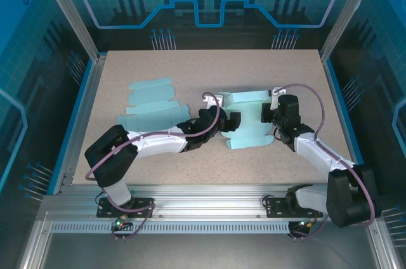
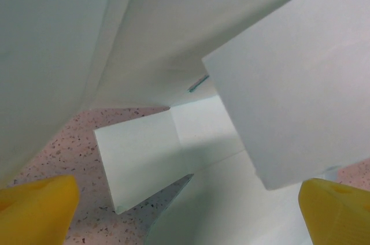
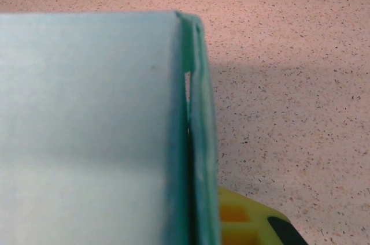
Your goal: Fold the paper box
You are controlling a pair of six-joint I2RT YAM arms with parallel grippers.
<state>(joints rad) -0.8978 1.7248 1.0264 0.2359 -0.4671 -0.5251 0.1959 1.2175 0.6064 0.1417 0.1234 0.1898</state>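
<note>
The far strip of the speckled beige bench [image 1: 209,66] is left open from side to side, as is the near strip between the arm bases. The left middle is taken up by a flat pale-blue card blank [image 1: 152,101]. The centre is blocked by the half-folded pale-blue paper box [image 1: 250,101], whose raised panels are crowded around the wide-spread left hand [image 1: 231,122]; its right wall is pinched by the right hand [image 1: 269,115].

On the table [image 1: 190,66], paper box [image 1: 249,132] right of flat blank [image 1: 152,101].
</note>
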